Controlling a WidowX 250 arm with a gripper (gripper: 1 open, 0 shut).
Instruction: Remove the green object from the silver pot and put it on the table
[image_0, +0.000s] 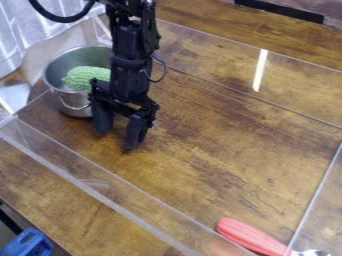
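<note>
1. One tabletop (227, 140) of dark, worn wood grain fills your view, fenced by low clear acrylic walls (94, 180) on the near and right sides.
2. Your black arm (127, 40) comes down from the top of the picture, standing nearly upright just right of the pot.
3. Your silver pot (64, 95) sits at the far left of the tabletop, upright, its right side partly hidden behind the arm.
4. Your end effector (118, 130) hangs fingers-down over bare wood, just beside the pot's near-right edge. Its two dark fingers (102, 122) stand apart with a gap between them, and nothing is held there. You cannot tell whether the tips touch the wood.
5. Your red-orange item (254, 237) lies at the bottom right, well apart from the pot and close to the acrylic wall.
6. Your green object (83, 77) rests inside the pot, a bumpy light-green lump toward its right half, just left of the arm.
</note>
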